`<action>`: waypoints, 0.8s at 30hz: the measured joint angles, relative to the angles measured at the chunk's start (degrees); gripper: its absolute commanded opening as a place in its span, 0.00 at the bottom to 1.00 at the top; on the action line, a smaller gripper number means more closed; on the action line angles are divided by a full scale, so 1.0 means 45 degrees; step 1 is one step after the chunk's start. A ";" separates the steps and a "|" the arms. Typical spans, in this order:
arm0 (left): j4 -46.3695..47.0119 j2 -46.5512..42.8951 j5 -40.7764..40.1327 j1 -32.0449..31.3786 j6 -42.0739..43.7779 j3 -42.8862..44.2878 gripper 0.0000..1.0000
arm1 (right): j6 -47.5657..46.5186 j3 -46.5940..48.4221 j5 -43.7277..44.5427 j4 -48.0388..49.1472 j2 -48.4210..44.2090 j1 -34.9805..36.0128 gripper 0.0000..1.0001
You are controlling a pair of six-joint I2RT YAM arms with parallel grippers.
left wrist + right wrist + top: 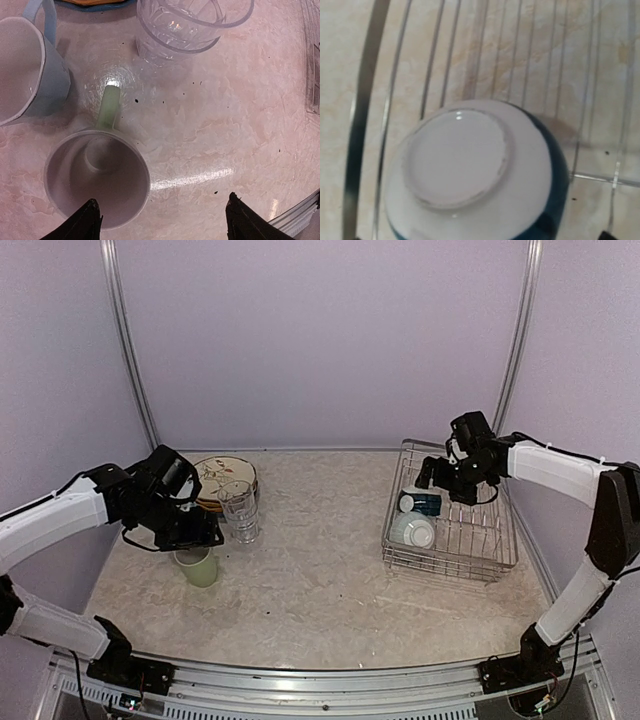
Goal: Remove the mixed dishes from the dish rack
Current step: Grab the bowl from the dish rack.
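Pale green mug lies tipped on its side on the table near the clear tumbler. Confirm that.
Wrong on one count: the pale green mug is not on its side. It stands upright, mouth up, on the table near the clear tumbler. The left wrist view shows it.

A pale marbled table is carrying a few dark specks and catching a bright patch of glare. Plain lavender walls are enclosing it on three sides. Two silver poles are rising at the back corners, and a ribbed metal rail is running along the near edge.
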 measured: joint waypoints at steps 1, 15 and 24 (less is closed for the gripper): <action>0.0024 -0.0185 0.0010 0.0000 0.0034 0.0000 0.83 | -0.0024 -0.0073 -0.0194 0.0097 -0.0058 -0.0058 1.00; 0.0622 -0.1588 0.0189 0.0000 0.0340 -0.0005 0.85 | -0.0602 -0.0175 -0.0510 -0.1423 -0.0835 0.1214 1.00; 0.0826 -0.1574 0.0379 0.0000 0.0491 -0.0005 0.85 | 0.0243 -0.0223 -0.0117 -0.1914 -0.0748 0.2186 1.00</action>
